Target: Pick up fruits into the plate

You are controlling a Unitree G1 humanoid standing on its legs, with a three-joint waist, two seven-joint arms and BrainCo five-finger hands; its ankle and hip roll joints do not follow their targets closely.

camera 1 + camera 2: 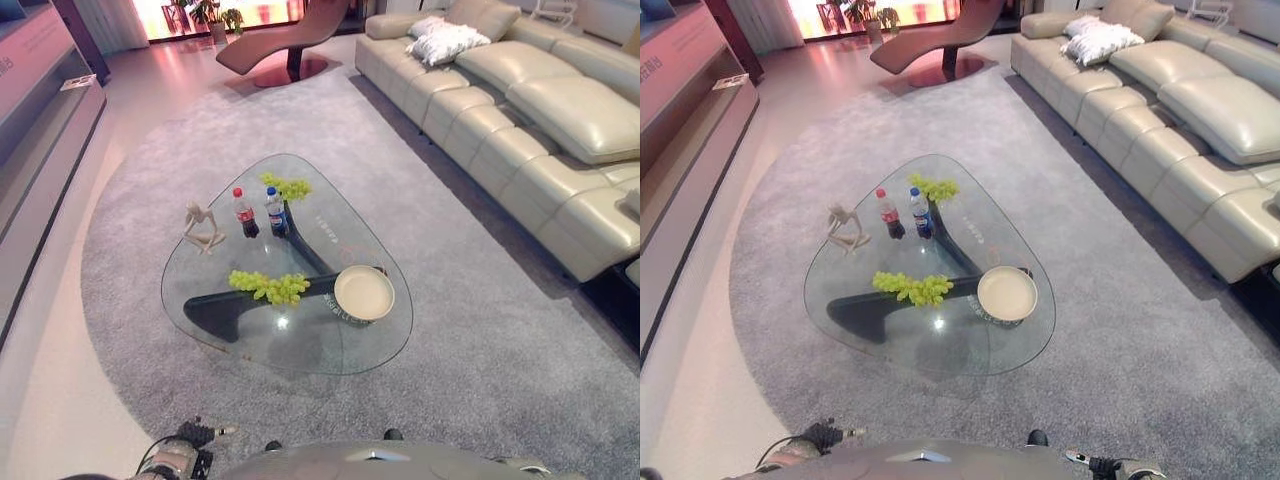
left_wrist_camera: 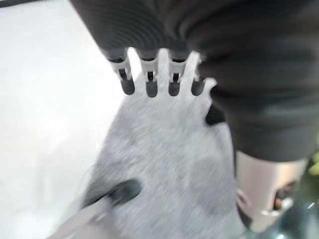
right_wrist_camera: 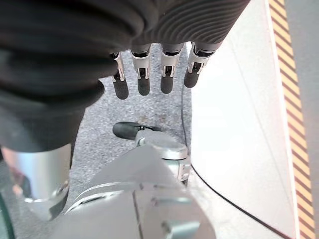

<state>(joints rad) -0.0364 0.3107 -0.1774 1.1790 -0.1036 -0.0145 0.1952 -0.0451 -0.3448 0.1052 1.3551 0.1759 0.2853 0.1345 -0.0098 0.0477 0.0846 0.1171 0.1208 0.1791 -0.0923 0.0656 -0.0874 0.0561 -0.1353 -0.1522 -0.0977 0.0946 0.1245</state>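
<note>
Grapes [image 1: 270, 286] lie in a green bunch on the glass worktop [image 1: 250, 345], just left of the round cream plate [image 1: 364, 292]. A second bunch of grapes [image 1: 287, 186] sits at the far edge, right behind two small bottles [image 1: 259, 212], with a pale figurine [image 1: 201, 228] to their left. Both arms hang low, well apart from the worktop. The left hand [image 2: 159, 82] and the right hand [image 3: 152, 74] each show straight, spread fingers holding nothing, above the grey carpet [image 1: 480, 330].

clear glossy glass table [image 1: 380, 345], smooth cream plate [image 1: 364, 292], matt grey carpet [image 1: 480, 380], glossy leather sofa [image 1: 560, 110]
</note>
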